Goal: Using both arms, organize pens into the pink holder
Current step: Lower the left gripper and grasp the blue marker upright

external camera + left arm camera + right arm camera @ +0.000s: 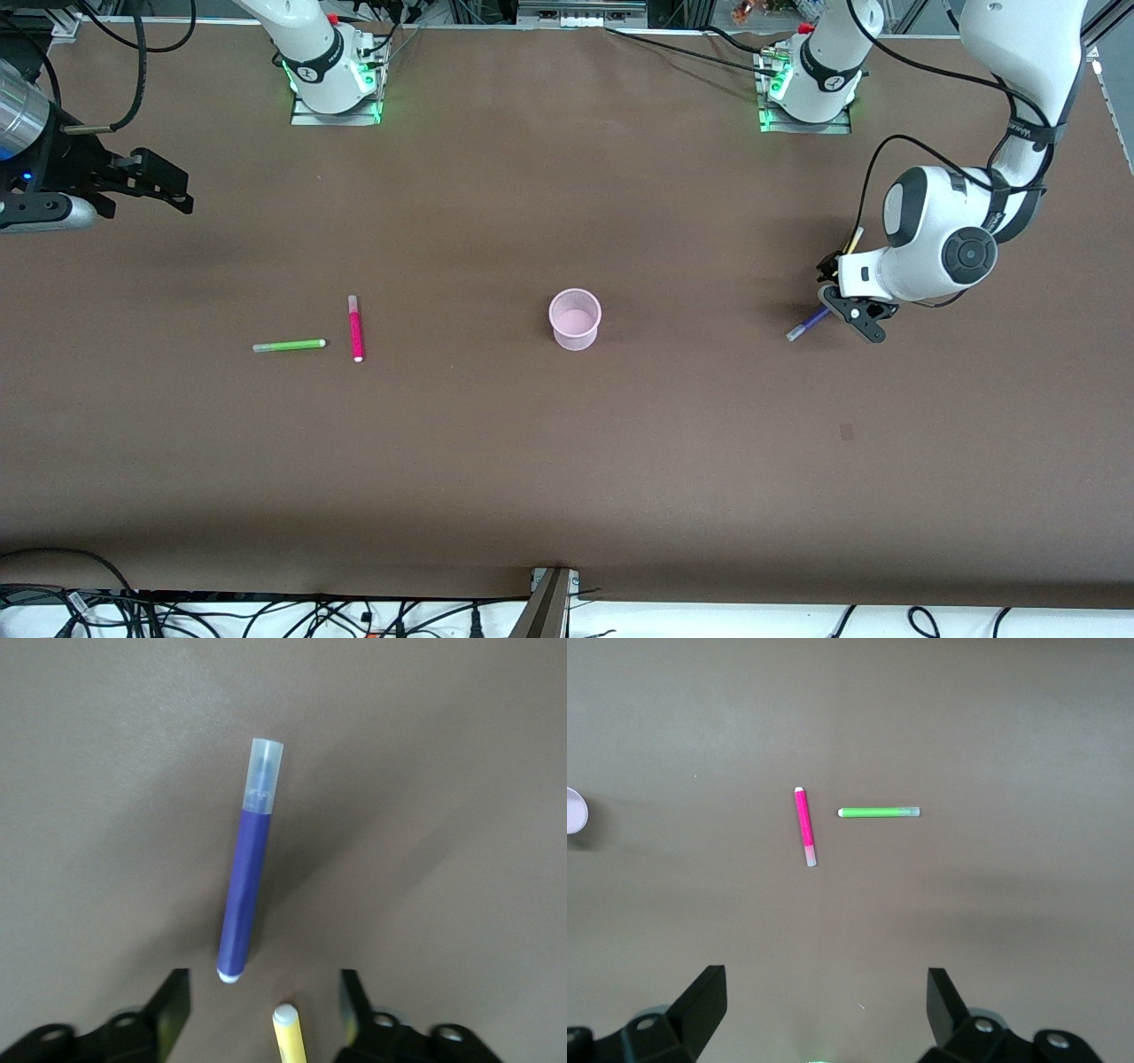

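Note:
The pink holder (pixel 575 319) stands upright mid-table; its rim shows at the edge of the right wrist view (pixel 574 809). The green pen (pixel 289 346) (pixel 879 812) and the magenta pen (pixel 356 328) (pixel 804 827) lie toward the right arm's end. The purple pen (pixel 808 325) (pixel 248 877) and the yellow pen (pixel 853 241) (pixel 290 1036) lie toward the left arm's end. My left gripper (pixel 847 297) (pixel 263 1005) is open, low over the table, with the near ends of both pens between its fingers. My right gripper (pixel 182 188) (pixel 826 1001) is open and empty, held high.
The brown table (pixel 567 461) carries only the pens and the holder. Both arm bases (pixel 335 80) (pixel 808 89) stand along the table edge farthest from the front camera. Cables hang along the edge nearest it.

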### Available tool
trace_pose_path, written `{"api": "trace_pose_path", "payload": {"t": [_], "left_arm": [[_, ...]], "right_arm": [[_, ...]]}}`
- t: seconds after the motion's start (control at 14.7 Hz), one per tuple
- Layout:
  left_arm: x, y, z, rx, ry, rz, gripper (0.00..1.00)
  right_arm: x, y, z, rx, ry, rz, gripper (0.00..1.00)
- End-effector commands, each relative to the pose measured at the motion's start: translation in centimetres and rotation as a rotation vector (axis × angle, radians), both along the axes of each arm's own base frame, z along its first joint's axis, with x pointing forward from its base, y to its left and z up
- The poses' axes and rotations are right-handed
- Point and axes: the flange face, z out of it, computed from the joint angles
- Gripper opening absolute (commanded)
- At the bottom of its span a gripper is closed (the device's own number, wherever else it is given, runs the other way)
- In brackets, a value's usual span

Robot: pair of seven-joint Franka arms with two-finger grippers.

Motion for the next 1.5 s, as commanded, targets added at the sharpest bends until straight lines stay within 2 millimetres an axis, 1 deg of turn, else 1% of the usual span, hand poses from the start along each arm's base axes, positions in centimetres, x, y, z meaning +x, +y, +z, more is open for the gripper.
{"api": "trace_pose_path", "payload": {"t": [0.0,0.07,0.27,0.41,1.02,1.09,1.16,1.23,1.3,1.36,1.43], "left_arm": [[0.5,0.1,-1.9,-0.010,-0.020,-0.014,0.64],[0.5,0.2,-2.3,-0.011,-0.031,-0.012,0.65],[0.7,0.2,-1.8,-0.011,-0.041,-0.013,0.65],[0.7,0.2,-1.9,-0.011,-0.041,-0.012,0.65],[0.5,0.6,-3.3,0.009,-0.038,-0.042,0.60],[0.4,0.6,-3.7,0.008,-0.030,-0.042,0.59],[0.3,0.5,-3.8,0.008,-0.027,-0.042,0.56],[0.3,0.6,-3.8,0.009,-0.027,-0.042,0.50],[0.3,0.7,-3.8,0.011,-0.026,-0.045,0.40],[0.3,0.8,-3.8,0.015,-0.028,-0.050,0.36],[0.4,0.8,-3.7,0.016,-0.028,-0.052,0.33]], "right_arm": [[-0.1,0.1,0.7,0.001,0.000,0.002,1.00],[0.0,0.2,0.8,0.001,-0.005,0.003,1.00],[-0.1,0.2,0.7,0.001,-0.002,0.003,1.00],[-0.1,0.2,0.7,0.001,0.000,0.003,1.00],[0.1,0.3,0.7,0.001,-0.008,0.006,1.00],[0.0,0.3,0.8,0.001,-0.008,0.006,1.00],[0.0,0.3,0.8,0.001,-0.005,0.006,1.00],[0.0,0.3,0.8,0.001,-0.006,0.006,1.00],[0.1,0.3,0.7,0.001,-0.008,0.005,1.00],[0.0,0.3,0.8,0.001,-0.008,0.005,1.00],[0.0,0.3,0.8,0.001,-0.005,0.006,1.00]]}}
